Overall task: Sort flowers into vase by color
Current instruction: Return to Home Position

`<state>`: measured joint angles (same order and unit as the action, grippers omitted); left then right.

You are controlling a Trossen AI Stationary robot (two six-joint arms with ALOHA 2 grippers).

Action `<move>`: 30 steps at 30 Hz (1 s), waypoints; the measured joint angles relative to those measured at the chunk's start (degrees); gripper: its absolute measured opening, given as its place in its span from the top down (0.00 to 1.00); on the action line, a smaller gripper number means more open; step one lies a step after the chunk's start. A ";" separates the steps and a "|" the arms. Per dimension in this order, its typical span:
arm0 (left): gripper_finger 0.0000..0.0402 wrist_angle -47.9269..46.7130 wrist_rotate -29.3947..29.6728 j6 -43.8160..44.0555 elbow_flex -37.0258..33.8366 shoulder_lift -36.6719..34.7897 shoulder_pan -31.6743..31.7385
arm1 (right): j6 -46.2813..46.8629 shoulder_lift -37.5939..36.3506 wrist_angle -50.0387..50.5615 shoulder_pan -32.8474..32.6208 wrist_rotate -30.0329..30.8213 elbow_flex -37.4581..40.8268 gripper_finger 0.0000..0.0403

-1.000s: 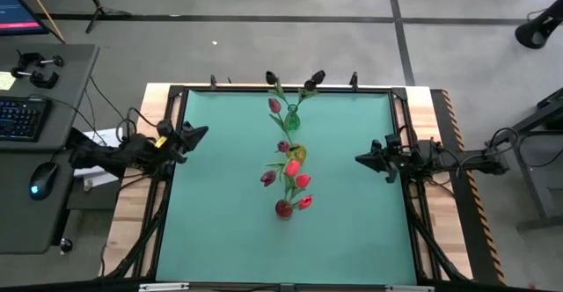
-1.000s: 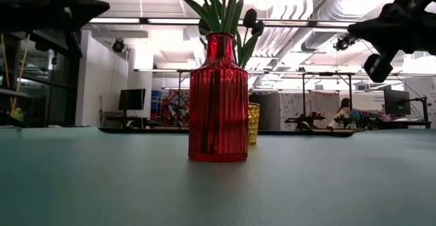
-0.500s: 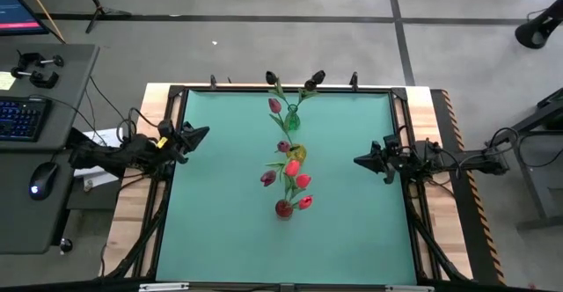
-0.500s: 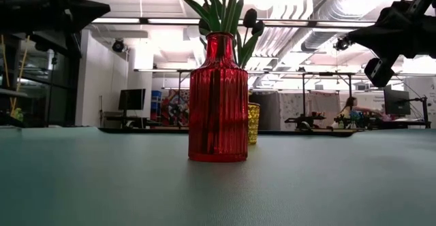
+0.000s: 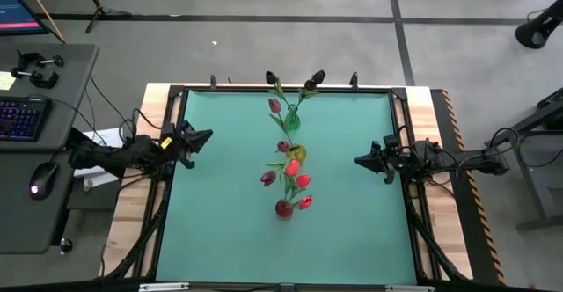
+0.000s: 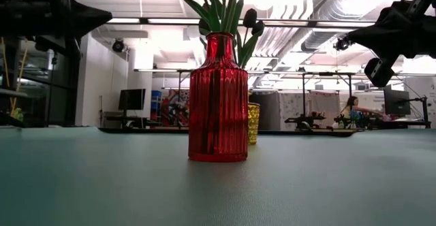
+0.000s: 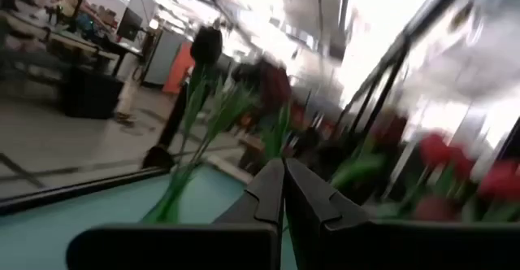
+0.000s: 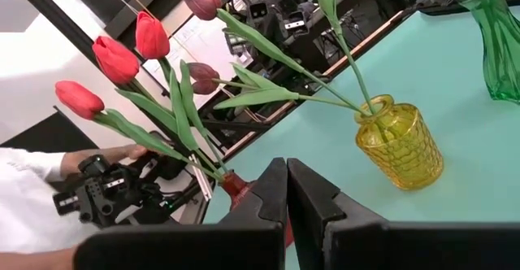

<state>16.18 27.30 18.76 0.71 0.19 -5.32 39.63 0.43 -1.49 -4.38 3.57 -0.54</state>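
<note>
A teal tabletop (image 5: 229, 230) is sitting on a grey workshop floor, and three vases are standing in a row down its middle: a green vase (image 5: 292, 120) farthest, a yellow vase (image 5: 297, 154) in the centre, a red vase (image 5: 283, 209) nearest. The flowers (image 5: 292, 167) are all standing in them, stems leaning. From above I am counting nine heads: three near-black, three dark pink, three red. The left end effector (image 5: 207, 135) is hanging at the left edge and the right end effector (image 5: 357, 160) at the right, both pinched closed on nothing, tips pointing inward. The row is lying between them, nearer the right arm, so drawing outward is looking safest.
</note>
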 joint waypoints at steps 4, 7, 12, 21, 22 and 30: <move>1.00 -7.23 -0.64 -8.71 0.01 0.00 -0.20 | 0.01 0.00 0.01 0.00 0.00 0.00 1.00; 1.00 -12.55 -1.14 -11.24 0.03 0.10 -0.20 | 0.01 -0.01 0.00 0.00 0.02 0.02 1.00; 1.00 -12.61 -2.95 -12.08 0.07 0.01 -0.22 | 0.01 -0.02 0.02 0.00 0.02 0.02 1.00; 1.00 -12.53 -2.80 -10.91 0.05 1.09 -0.22 | 0.01 -0.02 0.02 0.00 0.04 0.02 1.00; 1.00 -12.61 -2.80 -10.90 0.05 1.11 -0.22 | 0.01 -0.02 0.02 0.00 0.04 0.02 1.00; 1.00 -12.52 -2.79 -10.90 0.05 1.14 -0.22 | 0.01 -0.02 0.02 0.00 0.04 0.02 1.00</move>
<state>3.66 24.51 7.86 0.75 1.32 -5.54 39.64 0.40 -1.47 -4.38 3.62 -0.51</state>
